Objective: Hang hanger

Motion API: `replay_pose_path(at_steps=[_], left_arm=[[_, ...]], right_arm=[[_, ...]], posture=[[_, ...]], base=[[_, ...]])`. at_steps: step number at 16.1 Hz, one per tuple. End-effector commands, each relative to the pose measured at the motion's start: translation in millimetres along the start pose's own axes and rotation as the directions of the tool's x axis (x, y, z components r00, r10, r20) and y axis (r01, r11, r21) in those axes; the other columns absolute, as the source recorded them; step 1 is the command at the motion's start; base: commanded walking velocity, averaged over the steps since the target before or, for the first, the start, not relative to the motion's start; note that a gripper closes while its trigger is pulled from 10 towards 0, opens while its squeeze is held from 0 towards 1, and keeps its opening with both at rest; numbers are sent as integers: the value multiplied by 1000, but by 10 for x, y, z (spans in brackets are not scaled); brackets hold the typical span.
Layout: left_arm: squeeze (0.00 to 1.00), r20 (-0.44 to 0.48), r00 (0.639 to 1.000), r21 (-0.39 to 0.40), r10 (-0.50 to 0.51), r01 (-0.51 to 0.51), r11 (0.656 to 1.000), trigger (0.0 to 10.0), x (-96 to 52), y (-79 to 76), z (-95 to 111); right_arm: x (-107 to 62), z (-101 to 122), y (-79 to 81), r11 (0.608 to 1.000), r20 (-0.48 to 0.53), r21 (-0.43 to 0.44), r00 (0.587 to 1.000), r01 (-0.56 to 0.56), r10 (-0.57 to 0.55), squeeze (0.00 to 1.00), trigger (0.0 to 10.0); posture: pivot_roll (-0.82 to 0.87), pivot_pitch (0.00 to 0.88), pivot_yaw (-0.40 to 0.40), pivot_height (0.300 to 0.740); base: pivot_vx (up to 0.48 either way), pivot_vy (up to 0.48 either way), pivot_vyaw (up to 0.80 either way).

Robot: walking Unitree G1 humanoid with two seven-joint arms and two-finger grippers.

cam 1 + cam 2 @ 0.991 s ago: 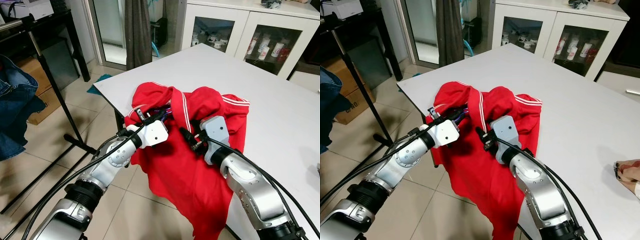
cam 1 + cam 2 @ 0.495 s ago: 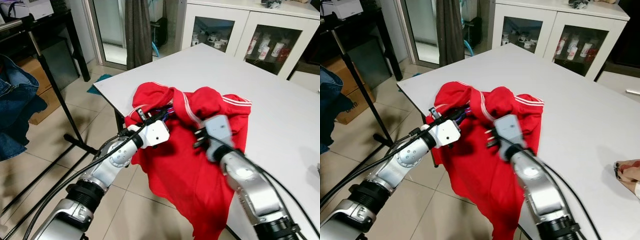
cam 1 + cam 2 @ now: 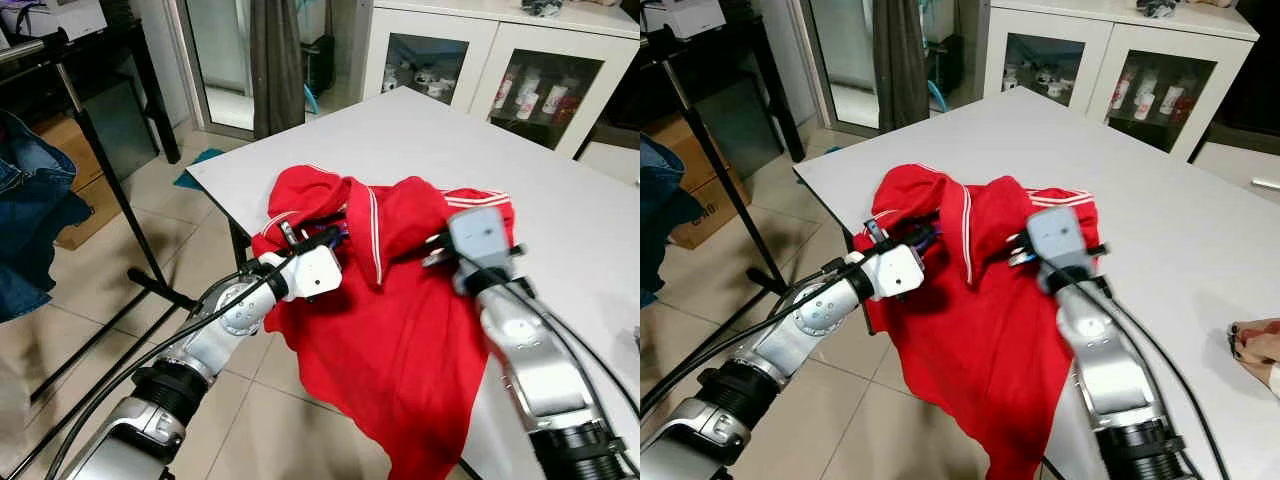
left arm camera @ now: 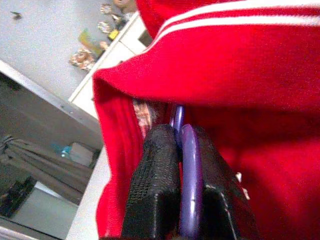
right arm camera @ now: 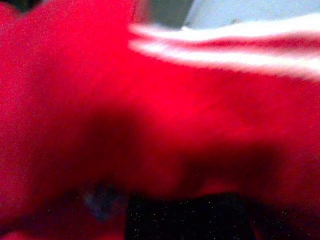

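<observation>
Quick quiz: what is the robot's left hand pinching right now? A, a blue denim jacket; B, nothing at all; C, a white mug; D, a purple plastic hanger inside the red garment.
D: the left wrist view shows the left hand shut on a purple plastic hanger tucked under the red garment with white stripes.

Right gripper (image 3: 440, 252) swung from the middle of the red shirt (image 3: 390, 330) out to its striped far edge (blurred in the right wrist view), shirt still bunched up, hanging off the table (image 3: 560, 200) about as before.
</observation>
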State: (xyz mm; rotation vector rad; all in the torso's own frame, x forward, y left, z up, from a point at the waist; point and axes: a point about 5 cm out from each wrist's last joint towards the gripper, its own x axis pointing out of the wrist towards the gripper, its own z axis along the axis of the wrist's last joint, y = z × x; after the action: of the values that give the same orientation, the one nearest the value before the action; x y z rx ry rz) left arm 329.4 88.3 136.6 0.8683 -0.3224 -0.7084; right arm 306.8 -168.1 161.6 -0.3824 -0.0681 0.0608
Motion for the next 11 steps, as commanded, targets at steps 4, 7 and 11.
replay_pose_path(at_steps=[4,7,11], left_arm=[[0,-30,999,32,37,-36,999,0,47,159,5],[0,-26,999,28,21,-20,999,0,50,118,16],[0,-31,999,13,17,-16,1000,0,51,97,8]], right_arm=[[8,123,21,995,58,74,997,-64,59,0,0],[-98,188,309,958,109,157,968,-241,226,0,7882],[-178,260,394,881,183,286,924,-378,336,1000,10000]], posture=[[30,37,14,740],[31,34,16,740],[30,34,13,740]], base=[[0,0,0],[0,0,0],[0,0,0]])
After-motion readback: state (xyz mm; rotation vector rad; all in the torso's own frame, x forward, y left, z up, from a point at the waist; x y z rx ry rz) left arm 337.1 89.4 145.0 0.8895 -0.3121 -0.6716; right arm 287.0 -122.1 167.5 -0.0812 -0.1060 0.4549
